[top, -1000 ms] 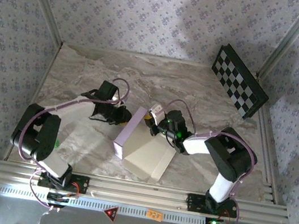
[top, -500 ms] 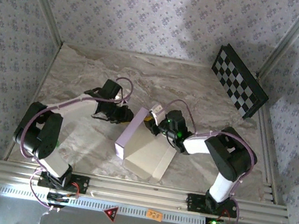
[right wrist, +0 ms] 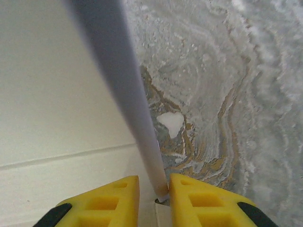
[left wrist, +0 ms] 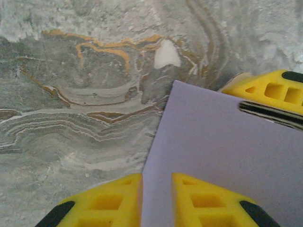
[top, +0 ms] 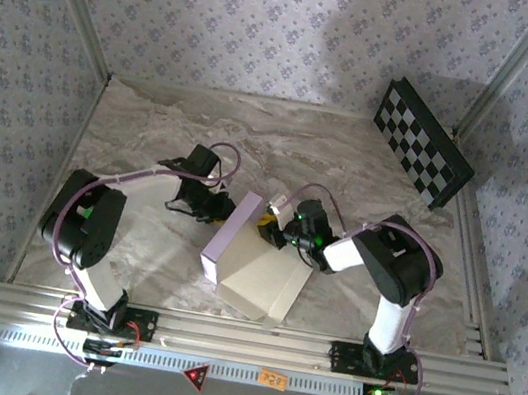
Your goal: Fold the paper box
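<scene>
Card, thin and matte, forms the paper box [top: 266,277], which lies half-shaped in the middle of the marble-veined table [top: 144,127]. One cream-white panel lies flat, and a pale lilac flap stands along its left side. The left gripper [top: 216,207] is right at the flap's smooth lilac outer face, its hollow-moulded yellow fingers [left wrist: 110,202] a narrow gap apart with nothing pinched between them. The right gripper [top: 267,224] reaches in over the cream inner side. Its yellow fingers [right wrist: 105,201] stand slightly apart astride the flap's edge, with the card beside one pad and a dark sliver by the other. A black-and-white checkerboard panel [top: 423,155] leans at the far right.
</scene>
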